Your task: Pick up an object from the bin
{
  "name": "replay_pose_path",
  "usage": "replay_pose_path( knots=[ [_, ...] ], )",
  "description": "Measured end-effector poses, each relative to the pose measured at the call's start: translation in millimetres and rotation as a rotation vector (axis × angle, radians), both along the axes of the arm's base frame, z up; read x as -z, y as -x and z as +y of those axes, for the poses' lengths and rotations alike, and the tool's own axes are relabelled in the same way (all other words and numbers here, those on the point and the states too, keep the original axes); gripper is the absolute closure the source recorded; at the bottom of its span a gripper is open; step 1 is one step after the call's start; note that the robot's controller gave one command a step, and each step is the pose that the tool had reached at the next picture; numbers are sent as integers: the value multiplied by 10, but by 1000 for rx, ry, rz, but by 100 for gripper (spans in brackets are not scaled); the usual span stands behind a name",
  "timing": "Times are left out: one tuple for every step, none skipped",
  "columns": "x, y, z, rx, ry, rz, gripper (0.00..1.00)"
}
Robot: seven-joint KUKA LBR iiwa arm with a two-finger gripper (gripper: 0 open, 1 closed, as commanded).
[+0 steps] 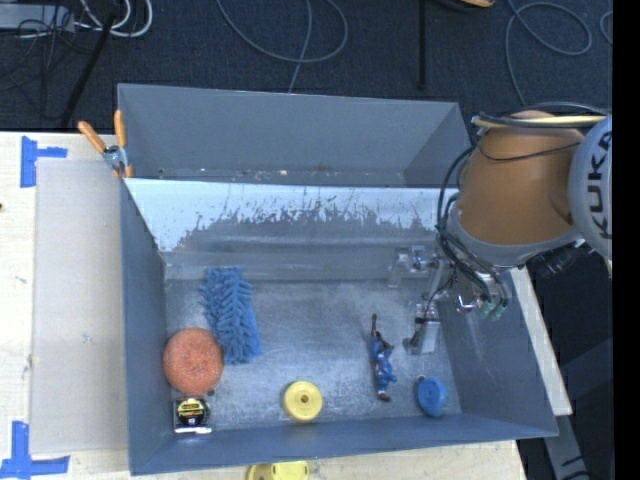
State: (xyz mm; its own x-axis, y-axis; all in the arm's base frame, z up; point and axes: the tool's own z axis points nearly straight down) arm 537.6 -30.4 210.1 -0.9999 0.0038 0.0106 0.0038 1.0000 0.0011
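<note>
Six loose things share the grey bin (pixel 290 138) with my gripper (pixel 425 336), which hangs low near the bin's right wall, about midway between its back and front edges, below the orange cover (pixel 520 190) and the cables on my wrist. Whether the gripper is spread or pressed together I cannot tell from this angle. The nearest thing is a slim blue piece (pixel 380 361) with a thin dark stem. It lies on the floor just to the gripper's left and a little toward the front edge, close to the gripper but apart from it. It is narrow and knobbly, lies lengthwise from back to front, and its dark stem points toward the back wall. Near the front right corner sits a small round blue cap (pixel 431 397), forward of the gripper and just beside the slim piece's front end. Farther left along the front edge lies a yellow disc (pixel 302 399), with bare floor around it. The rest are grouped toward the front left corner. They are a black and yellow tape measure (pixel 191 415), an orange-red round scrubber (pixel 193 360) behind it, and a shaggy blue duster head (pixel 230 313) touching the scrubber's right side and reaching toward the back. All three are well apart from the gripper.
</note>
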Motion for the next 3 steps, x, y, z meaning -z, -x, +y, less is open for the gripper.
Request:
replay_pose_path(
  knots=[
    [-44, -16, 1, -1, 1, -8, 0],
    [474, -73, -3, -255, 0, -16, 0],
    [770, -111, 10, -442, -4, -5, 0]
  ],
)
